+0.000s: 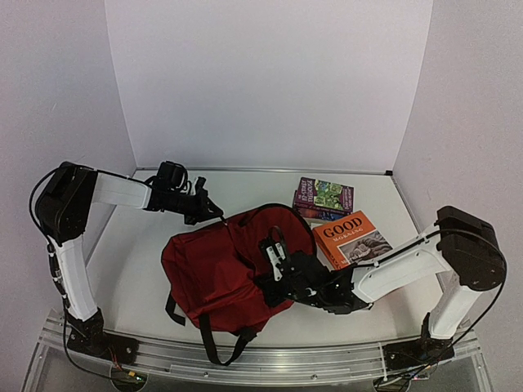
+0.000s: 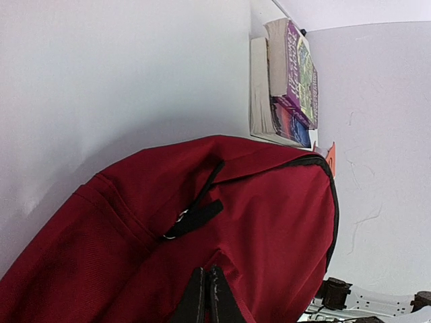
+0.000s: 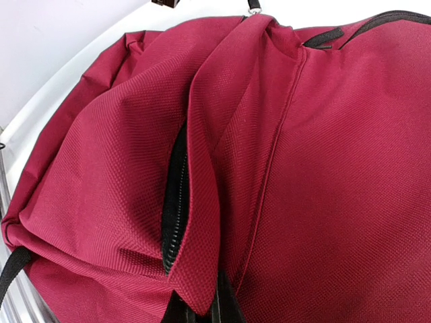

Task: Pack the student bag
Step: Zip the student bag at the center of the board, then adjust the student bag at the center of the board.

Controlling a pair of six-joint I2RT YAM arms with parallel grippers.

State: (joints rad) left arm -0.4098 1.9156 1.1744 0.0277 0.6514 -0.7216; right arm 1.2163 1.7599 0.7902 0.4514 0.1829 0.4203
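Observation:
The student bag, dark red with black straps, lies flat in the middle of the table. My left gripper is at its far left edge. In the left wrist view that gripper is shut, with a pucker of red fabric pinched at its tips, just below a black zipper pull. My right gripper rests on the bag's middle. In the right wrist view it is shut on a red fabric flap beside a partly open black zipper.
An orange book titled "GOOD MORNING" lies right of the bag. A stack of purple books sits behind it near the back wall, also seen as books in the left wrist view. White walls enclose the table on three sides.

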